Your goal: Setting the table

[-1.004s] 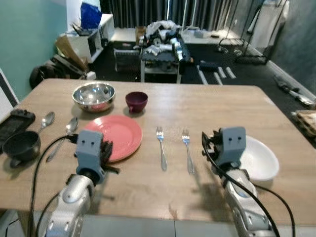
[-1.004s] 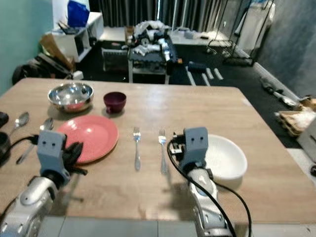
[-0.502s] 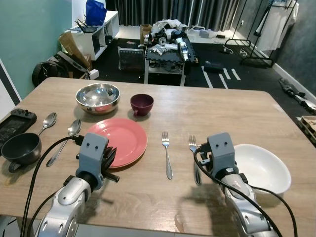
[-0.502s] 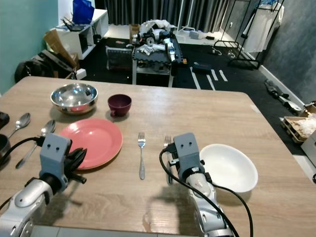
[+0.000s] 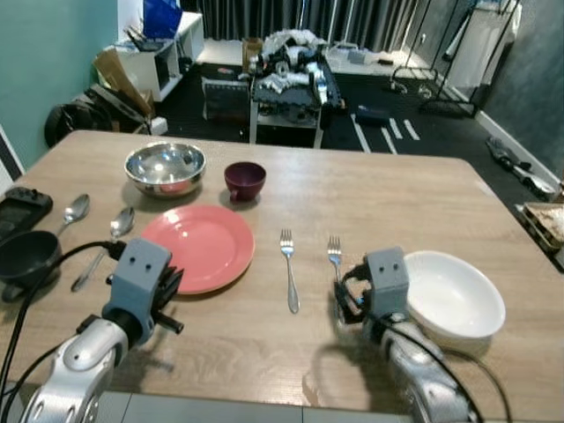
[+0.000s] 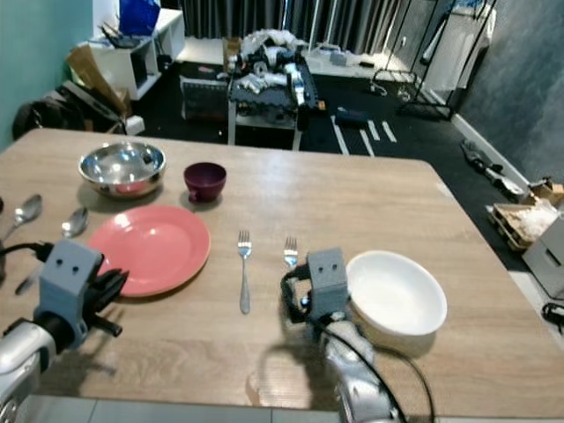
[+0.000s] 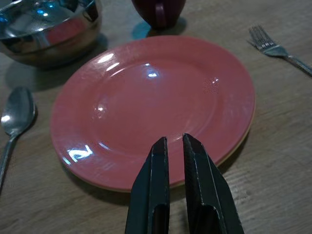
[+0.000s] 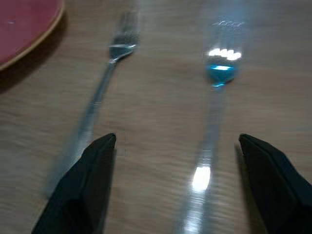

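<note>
Head views: the pink plate (image 5: 201,247) serves as the reference landmark on the wooden bench (image 5: 397,189). Behind the plate stand a steel bowl (image 5: 165,167) and a dark red cup (image 5: 244,180), the cup toward the robot's right of the bowl. Two spoons (image 5: 99,247) lie to the robot's left of the plate, with a black bowl (image 5: 25,257) further out. Two forks lie to the plate's right: the nearer fork (image 5: 288,269), then the second fork (image 5: 334,255), and beyond them a white bowl (image 5: 451,294). The left tool (image 5: 166,295) hovers at the plate's near edge. The right tool (image 5: 345,300) sits over the handle of the second fork, beside the white bowl.

Left wrist view: the left tool's fingers (image 7: 157,195) are nearly pressed together, a narrow gap between them, tips over the plate's near rim, pinching nothing.

Right wrist view: blurred. The right tool's fingers (image 8: 87,175) are spread wide, with the second fork's handle (image 8: 207,146) between them and the nearer fork (image 8: 105,87) beside.
</note>
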`<state>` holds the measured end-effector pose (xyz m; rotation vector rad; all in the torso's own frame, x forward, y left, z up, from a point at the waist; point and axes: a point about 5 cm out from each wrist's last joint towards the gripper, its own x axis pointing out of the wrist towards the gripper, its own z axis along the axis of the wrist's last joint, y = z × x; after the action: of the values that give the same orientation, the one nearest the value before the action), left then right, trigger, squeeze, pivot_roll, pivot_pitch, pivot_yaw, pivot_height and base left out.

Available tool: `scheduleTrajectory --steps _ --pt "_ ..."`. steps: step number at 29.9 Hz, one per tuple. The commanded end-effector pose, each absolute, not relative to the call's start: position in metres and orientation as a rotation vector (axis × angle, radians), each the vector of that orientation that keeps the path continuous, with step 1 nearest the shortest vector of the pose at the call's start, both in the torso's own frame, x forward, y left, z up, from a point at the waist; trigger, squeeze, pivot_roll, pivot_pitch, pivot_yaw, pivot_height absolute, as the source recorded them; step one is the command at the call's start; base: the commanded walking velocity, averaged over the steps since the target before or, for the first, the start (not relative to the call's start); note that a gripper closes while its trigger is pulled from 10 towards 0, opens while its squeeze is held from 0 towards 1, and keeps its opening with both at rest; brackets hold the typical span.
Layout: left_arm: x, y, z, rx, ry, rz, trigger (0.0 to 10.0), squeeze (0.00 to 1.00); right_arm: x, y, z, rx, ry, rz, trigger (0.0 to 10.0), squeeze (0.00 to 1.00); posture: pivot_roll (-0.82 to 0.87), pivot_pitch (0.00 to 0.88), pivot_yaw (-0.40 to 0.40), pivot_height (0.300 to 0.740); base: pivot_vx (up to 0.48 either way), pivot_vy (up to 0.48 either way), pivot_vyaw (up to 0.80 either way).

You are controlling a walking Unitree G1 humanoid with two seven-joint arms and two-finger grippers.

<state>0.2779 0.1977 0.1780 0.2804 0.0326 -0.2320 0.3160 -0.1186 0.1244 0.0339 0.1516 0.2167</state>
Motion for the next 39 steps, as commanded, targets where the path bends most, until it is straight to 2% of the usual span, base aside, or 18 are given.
scheduleTrajectory --steps 1,2,7,11,12,14,15,16,17,26,39 --pt "0.275 0.199 0.175 0.288 0.051 -0.225 10.0 0.00 0.316 -0.120 0.119 0.046 0.176 0.211 10.0 1.00 0.20 0.139 0.005 0.740 0.000 0.000 0.00" --pt "0.274 0.197 0.176 0.287 0.051 -0.228 10.0 0.00 0.319 -0.114 0.116 0.074 0.191 0.212 10.0 0.00 0.21 0.144 0.002 0.740 0.000 0.000 0.00" --pt "0.271 0.196 0.177 0.283 0.052 -0.222 10.0 0.00 0.330 -0.103 0.112 0.109 0.222 0.196 10.0 0.00 0.22 0.151 -0.004 0.740 0.000 0.000 0.00" --pt "0.270 0.197 0.178 0.282 0.055 -0.210 10.0 0.00 0.335 -0.102 0.110 0.060 0.241 0.161 10.0 0.00 0.23 0.154 -0.007 0.740 0.000 0.000 0.00" --pt "0.269 0.197 0.178 0.281 0.055 -0.207 10.0 0.00 0.337 -0.104 0.107 0.036 0.261 0.137 5.1 0.00 0.23 0.158 -0.008 0.740 0.000 0.000 0.00" --pt "0.268 0.197 0.178 0.280 0.057 -0.204 10.0 0.00 0.339 -0.108 0.103 0.021 0.288 0.108 4.8 0.00 0.23 0.161 -0.012 0.740 0.000 0.000 0.00" --pt "0.267 0.197 0.179 0.278 0.058 -0.201 10.0 0.00 0.339 -0.112 0.099 0.006 0.313 0.083 3.1 0.00 0.23 0.163 -0.013 0.740 0.000 0.000 0.00" --pt "0.266 0.197 0.179 0.277 0.059 -0.199 10.0 0.00 0.339 -0.115 0.097 -0.003 0.328 0.067 3.1 0.00 0.23 0.165 -0.014 0.740 0.000 0.000 0.00" --pt "0.266 0.197 0.179 0.275 0.059 -0.197 10.0 0.00 0.338 -0.120 0.093 -0.014 0.347 0.050 0.0 0.00 0.23 0.166 -0.015 0.740 0.000 0.000 0.00" --pt "0.265 0.195 0.179 0.267 0.065 -0.189 10.0 0.00 0.332 -0.142 0.072 -0.020 0.435 -0.008 0.0 0.00 0.22 0.176 -0.018 0.740 0.000 0.000 0.00" --pt "0.264 0.195 0.179 0.260 0.072 -0.181 10.0 0.00 0.330 -0.150 0.065 -0.036 0.474 -0.024 0.0 0.00 0.22 0.184 -0.026 0.740 0.000 0.000 0.00"
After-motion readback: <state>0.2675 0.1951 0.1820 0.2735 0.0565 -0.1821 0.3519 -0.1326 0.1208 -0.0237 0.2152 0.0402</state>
